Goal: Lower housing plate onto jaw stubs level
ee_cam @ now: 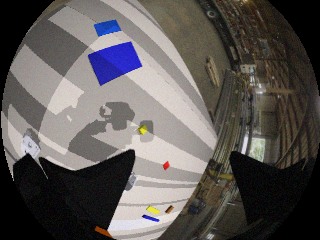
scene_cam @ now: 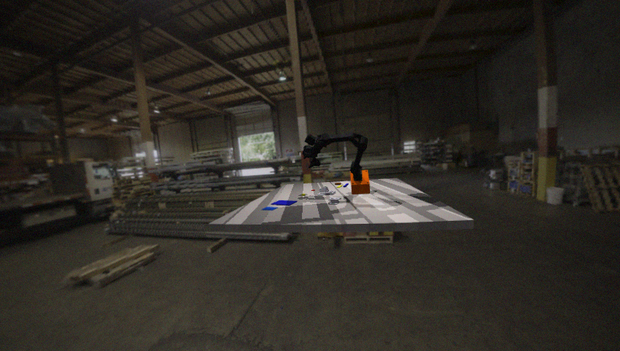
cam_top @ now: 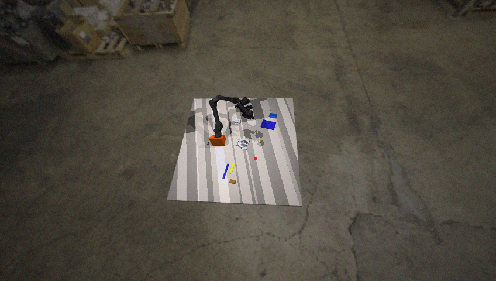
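Claw, one: you are holding its fingers spread, with nothing between them, above the striped table. Housing plate, one, apparently the small pale piece: lying on the table, apart from the larger white assembly, whose fine detail you are not seeing clearly. Blue panels, two: the large one is lying near the small one.
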`<state>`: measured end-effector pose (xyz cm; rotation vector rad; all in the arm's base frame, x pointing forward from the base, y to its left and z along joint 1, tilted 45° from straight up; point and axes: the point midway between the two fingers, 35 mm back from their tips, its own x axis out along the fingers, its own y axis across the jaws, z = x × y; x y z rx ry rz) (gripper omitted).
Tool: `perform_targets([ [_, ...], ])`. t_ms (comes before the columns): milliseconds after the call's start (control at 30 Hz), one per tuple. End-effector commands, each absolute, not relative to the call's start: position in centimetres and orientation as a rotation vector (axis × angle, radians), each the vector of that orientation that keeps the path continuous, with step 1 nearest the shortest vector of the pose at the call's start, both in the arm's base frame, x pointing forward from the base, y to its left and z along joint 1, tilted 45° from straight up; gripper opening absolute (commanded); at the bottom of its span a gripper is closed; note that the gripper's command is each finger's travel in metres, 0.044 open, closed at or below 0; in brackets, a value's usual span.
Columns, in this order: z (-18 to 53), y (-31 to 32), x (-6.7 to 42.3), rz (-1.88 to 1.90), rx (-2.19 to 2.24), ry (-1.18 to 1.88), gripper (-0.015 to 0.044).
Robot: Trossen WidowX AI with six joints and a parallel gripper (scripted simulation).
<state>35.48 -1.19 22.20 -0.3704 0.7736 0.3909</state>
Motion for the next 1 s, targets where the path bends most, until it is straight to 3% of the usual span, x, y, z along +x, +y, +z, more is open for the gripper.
perform_targets([
  [0, 21.8, 2.0, 34.1, 0.511, -0.392, 0.771, 0.044],
  [967, 20.4, 17.3, 19.8, 1.295, -0.489, 0.721, 0.044],
])
